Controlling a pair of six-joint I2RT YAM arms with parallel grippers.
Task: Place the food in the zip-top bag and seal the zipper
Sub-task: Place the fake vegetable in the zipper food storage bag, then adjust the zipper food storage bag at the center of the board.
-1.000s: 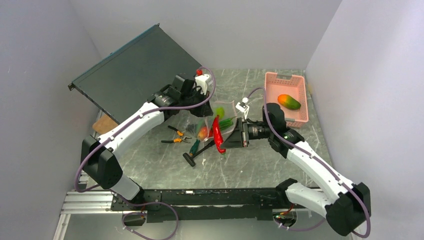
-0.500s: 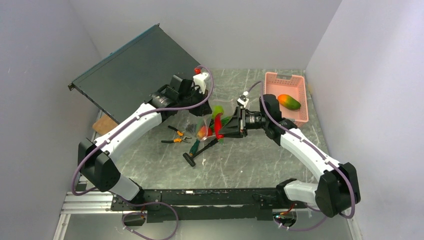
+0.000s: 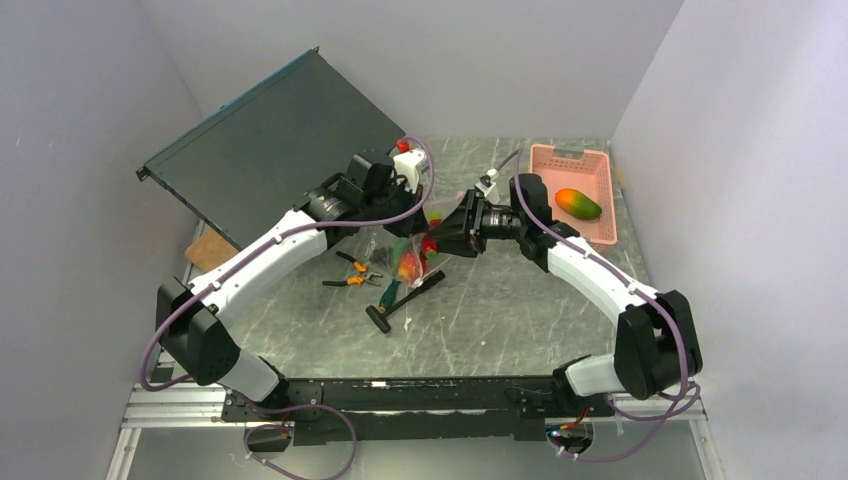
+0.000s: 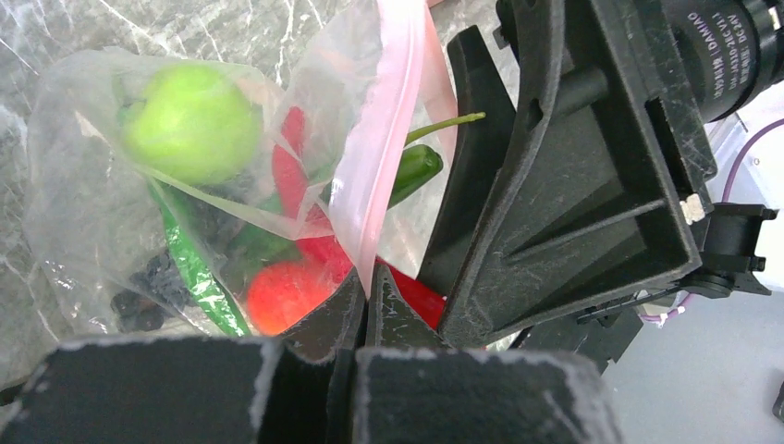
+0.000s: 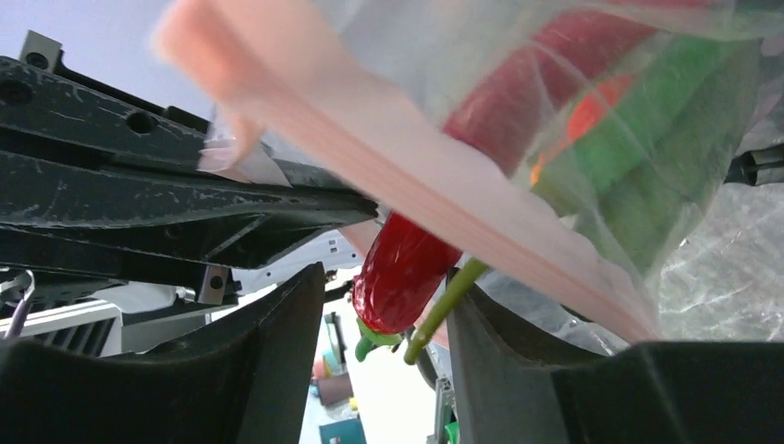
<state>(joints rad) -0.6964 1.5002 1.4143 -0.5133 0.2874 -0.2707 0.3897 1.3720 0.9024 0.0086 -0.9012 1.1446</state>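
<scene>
Just beside the zipper (image 4: 384,139) our left fingers (image 4: 324,319) clamp, the red chili (image 5: 407,268) points lengthwise into the zip-top bag (image 4: 65,185), stem between our right fingers (image 5: 277,370), grip unclear.

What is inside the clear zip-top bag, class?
Green apple, red-and-yellow fruit, green chili, dark grapes, and a red chili partly in. The left tool hides part of the zip-top bag.

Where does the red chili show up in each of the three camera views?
Top external: the red chili, a small red streak at the picture's middle.
Left wrist: centre, partly inside the clear bag, crossing behind the pink zipper.
Right wrist: centre, green stem end hanging below the zipper.
Shared landmark: the pink zipper, plain in both wrist views, too small to tell from above.
</scene>
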